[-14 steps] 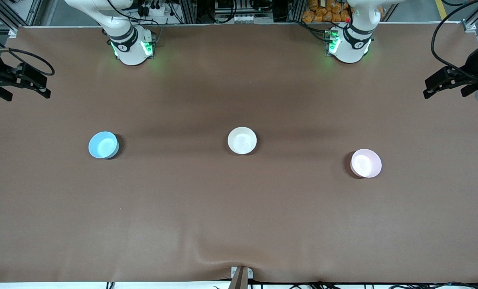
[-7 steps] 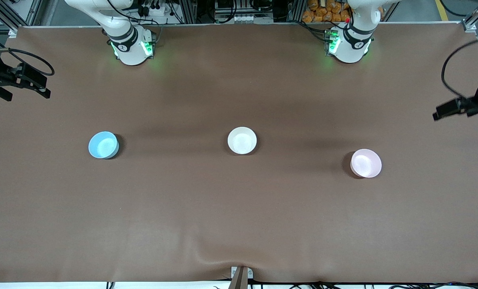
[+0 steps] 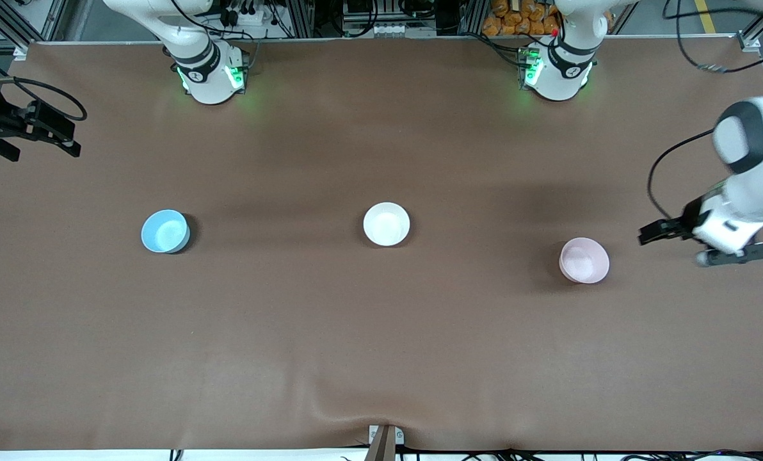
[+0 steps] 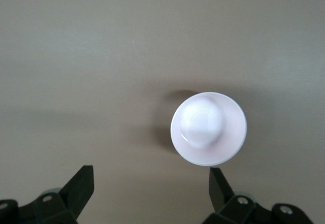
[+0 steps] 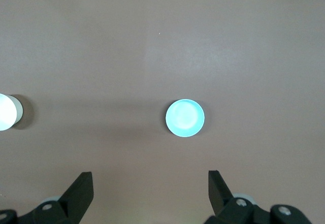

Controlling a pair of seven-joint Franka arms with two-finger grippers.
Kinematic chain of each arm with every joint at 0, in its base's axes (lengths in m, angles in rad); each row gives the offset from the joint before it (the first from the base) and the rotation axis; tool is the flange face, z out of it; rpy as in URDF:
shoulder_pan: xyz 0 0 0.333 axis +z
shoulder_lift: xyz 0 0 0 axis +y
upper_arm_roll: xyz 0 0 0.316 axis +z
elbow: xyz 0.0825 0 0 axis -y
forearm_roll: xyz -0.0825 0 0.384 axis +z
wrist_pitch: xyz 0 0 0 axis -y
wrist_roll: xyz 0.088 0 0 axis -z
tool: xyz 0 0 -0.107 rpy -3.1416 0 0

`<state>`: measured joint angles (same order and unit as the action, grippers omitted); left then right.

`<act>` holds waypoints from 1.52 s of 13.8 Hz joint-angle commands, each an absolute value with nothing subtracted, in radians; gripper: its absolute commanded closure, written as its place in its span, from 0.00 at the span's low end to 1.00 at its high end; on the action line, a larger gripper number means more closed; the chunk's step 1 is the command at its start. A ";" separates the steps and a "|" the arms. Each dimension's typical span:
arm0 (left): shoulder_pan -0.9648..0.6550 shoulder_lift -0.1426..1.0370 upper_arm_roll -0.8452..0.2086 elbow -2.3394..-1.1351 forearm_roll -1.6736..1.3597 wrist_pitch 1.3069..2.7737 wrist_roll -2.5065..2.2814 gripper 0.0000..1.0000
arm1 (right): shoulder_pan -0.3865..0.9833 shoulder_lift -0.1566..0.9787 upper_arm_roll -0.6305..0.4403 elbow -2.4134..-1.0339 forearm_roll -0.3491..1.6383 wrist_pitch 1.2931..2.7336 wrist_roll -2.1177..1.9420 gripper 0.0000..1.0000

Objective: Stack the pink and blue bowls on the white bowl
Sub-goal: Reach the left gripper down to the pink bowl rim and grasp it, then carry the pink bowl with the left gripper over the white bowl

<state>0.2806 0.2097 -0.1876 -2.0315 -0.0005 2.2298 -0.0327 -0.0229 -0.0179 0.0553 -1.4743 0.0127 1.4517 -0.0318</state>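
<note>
A wide brown cloth-covered table (image 3: 381,333) is seen, with the small round cream-white plastic bowl (image 3: 386,224) near its middle taken as the landmark. The left gripper (image 3: 660,232) is coming down, still well above the table, toward the left arm's end, well apart from the white bowl, its fingers spread wide and nothing held between them. The right gripper (image 3: 42,131) is kept high at the right arm's end, also wide open and empty; that arm waits.

The coming move is judged to turn on one relation: the pale pink smooth plastic bowl (image 3: 584,260) lies just beside the left gripper, on the side toward the white bowl, and the left arm is plainly the nearer one. In the left wrist view the pink bowl (image 4: 208,128) is shown upright, mouth up, not yet between the fingers (image 4: 81,186).

The light sky-blue plastic bowl (image 3: 164,231) stands upright toward the right arm's end, well apart from the white bowl. No bowl is stacked yet.
</note>
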 commanded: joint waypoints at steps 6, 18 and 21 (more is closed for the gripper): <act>0.290 0.389 -0.195 -2.049 -0.009 2.390 0.026 0.25 | -0.048 -0.009 0.069 -1.456 0.028 1.437 -0.048 0.00; 0.290 0.462 -0.204 -2.048 -0.009 2.448 0.046 1.00 | -0.048 -0.009 0.069 -1.456 0.029 1.437 -0.048 0.00; 0.291 0.396 -0.270 -2.049 -0.015 2.425 0.041 1.00 | -0.048 -0.009 0.068 -1.456 0.028 1.437 -0.048 0.00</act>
